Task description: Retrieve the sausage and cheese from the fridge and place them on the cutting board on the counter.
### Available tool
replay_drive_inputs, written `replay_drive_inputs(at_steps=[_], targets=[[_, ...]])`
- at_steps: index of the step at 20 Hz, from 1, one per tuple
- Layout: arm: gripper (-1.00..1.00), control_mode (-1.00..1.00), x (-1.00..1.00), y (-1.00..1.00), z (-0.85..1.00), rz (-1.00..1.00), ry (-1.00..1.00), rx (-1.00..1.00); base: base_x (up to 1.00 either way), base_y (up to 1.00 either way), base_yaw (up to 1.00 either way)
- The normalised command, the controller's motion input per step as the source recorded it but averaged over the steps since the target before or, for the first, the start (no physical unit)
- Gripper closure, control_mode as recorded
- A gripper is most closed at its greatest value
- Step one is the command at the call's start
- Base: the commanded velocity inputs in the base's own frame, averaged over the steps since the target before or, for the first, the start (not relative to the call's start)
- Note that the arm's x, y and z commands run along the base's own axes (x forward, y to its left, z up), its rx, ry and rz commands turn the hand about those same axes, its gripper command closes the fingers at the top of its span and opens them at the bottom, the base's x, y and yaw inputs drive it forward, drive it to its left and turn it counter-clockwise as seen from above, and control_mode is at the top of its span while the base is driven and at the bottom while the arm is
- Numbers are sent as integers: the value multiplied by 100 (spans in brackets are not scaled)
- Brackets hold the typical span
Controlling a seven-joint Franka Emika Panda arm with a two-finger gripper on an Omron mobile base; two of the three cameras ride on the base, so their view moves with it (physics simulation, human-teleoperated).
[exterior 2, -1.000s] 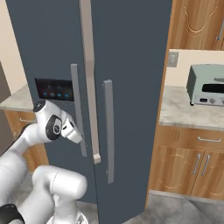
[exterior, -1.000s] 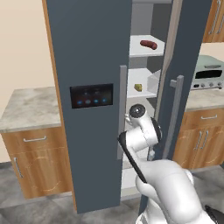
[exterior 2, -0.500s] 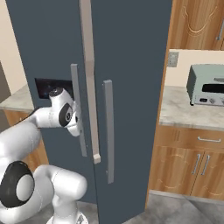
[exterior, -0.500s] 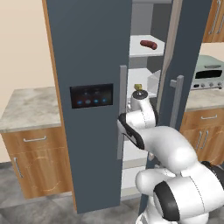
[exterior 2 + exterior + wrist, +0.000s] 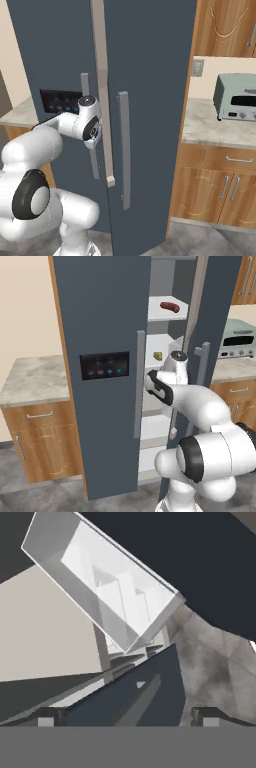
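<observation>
In the left base view, the fridge (image 5: 100,321) stands with one door swung open. On a high white shelf lies the sausage (image 5: 170,306), a small red-brown link. One shelf down sits the cheese (image 5: 158,355), a little yellow wedge. My arm bends up in front of the open gap, with my hand near the cheese shelf.

In the right base view, I see the fridge (image 5: 150,75) from the other side, mostly its dark door and long grey handles. My wrist sits at the door's edge. A toaster oven (image 5: 236,97) rests on the stone surface (image 5: 210,127) to the right.

In the hand view, my two dark tips (image 5: 46,718) stand far apart near the bottom corners, with nothing between them. White fridge shelves (image 5: 112,597) show, tilted.

I think the sausage is light, a bit squishy and may roll, so I should pinch it across its middle. The cheese looks light and firm, so its flat sides are the best place to hold.
</observation>
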Motion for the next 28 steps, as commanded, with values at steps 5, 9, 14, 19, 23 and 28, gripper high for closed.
replay_drive_inputs(at_steps=[5,9,14,19,23,28], targets=[[-100,-100,-9,-28,0,-45,-10,20,0,0,0],[-100,-100,-18,-30,-1,-45,-4,12,0,0,0],[-100,-100,-31,-46,-5,-34,0,4,0,0,0],[-100,-100,-34,-62,-7,-24,0,0,0,0,0],[-100,-100,-41,-67,-7,-18,0,0,0,0,0],[-100,-100,-43,-69,-6,-16,0,0,0,0,0]])
